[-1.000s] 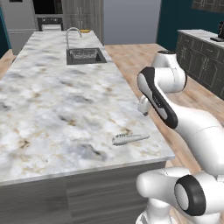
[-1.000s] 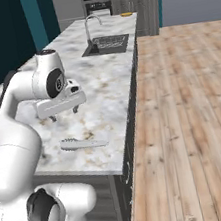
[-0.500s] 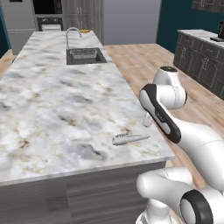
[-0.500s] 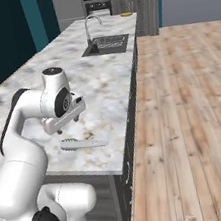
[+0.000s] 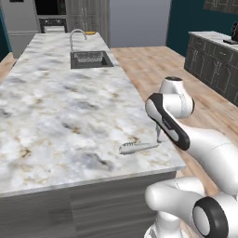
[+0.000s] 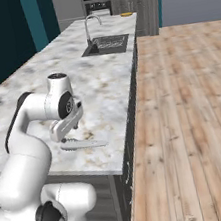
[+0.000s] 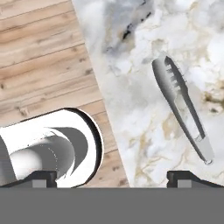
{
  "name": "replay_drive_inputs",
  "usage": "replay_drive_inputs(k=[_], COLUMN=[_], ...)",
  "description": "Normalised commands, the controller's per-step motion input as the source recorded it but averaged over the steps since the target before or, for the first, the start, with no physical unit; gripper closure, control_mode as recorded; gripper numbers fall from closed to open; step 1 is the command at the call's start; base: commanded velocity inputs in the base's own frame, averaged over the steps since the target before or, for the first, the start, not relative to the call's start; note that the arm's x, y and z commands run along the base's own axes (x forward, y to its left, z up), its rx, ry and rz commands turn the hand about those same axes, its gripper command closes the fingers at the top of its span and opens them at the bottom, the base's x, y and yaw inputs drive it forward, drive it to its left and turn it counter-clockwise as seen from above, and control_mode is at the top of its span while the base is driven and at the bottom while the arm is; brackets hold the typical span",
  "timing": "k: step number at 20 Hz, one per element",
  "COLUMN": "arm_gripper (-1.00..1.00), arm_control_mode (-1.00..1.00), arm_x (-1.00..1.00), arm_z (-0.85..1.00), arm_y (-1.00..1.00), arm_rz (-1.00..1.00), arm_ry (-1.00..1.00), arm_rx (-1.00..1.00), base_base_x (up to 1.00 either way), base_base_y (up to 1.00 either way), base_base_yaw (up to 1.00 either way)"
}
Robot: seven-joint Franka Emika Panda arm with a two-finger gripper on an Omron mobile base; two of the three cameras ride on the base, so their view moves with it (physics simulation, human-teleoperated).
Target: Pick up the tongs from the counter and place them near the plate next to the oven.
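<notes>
The silver-grey tongs [image 5: 138, 148] lie flat on the marble counter [image 5: 56, 111], close to its near corner, with the ridged ends pointing away from the edge. My gripper [image 5: 159, 135] hangs low just beside their handle end, open and holding nothing. From the right side the tongs [image 6: 82, 145] lie directly below the gripper [image 6: 65, 136]. In the hand view the tongs [image 7: 181, 100] lie right of centre, above the right fingertip [image 7: 188, 176], outside the gripper [image 7: 113, 176]. The yellow-rimmed plate [image 5: 89, 33] sits at the counter's far end, before the dark oven [image 5: 50, 7].
A sink [image 5: 90, 59] with a curved faucet [image 5: 76, 35] is set into the far part of the counter. Wood floor [image 6: 185, 121] runs along the counter's right edge. Dark cabinets [image 5: 214, 60] stand across the aisle.
The arm has folded down and brought the hand from above the counter to just over the tongs' handle end. The jaws stayed open and the tongs have not moved.
</notes>
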Motion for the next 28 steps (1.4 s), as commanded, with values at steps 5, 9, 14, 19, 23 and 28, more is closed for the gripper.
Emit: replay_drive_inputs(k=[5,9,14,19,23,28], arm_gripper=[-1.0,-1.0,-1.0,-1.0,-1.0,-1.0], arm_control_mode=[-1.0,-1.0,-1.0,-1.0,-1.0,-1.0], arm_x=[0.0,0.0,0.06,0.24,0.29,0.28], arm_z=[-0.34,-0.39,-0.41,-0.31,-0.23,-0.19], arm_y=[0.0,0.0,-0.01,-0.08,-0.16,-0.15], arm_rz=[0.19,0.15,0.12,0.08,0.07,0.07], arm_ry=[0.07,0.0,-0.03,-0.07,-0.05,-0.04], arm_rx=[-0.11,-0.07,-0.01,0.0,0.0,0.0], base_base_x=[0.0,0.0,0.0,0.0,0.0,0.0], base_base_y=[0.0,0.0,0.0,0.0,0.0,0.0], base_base_yaw=[0.0,0.0,0.0,0.0,0.0,0.0])
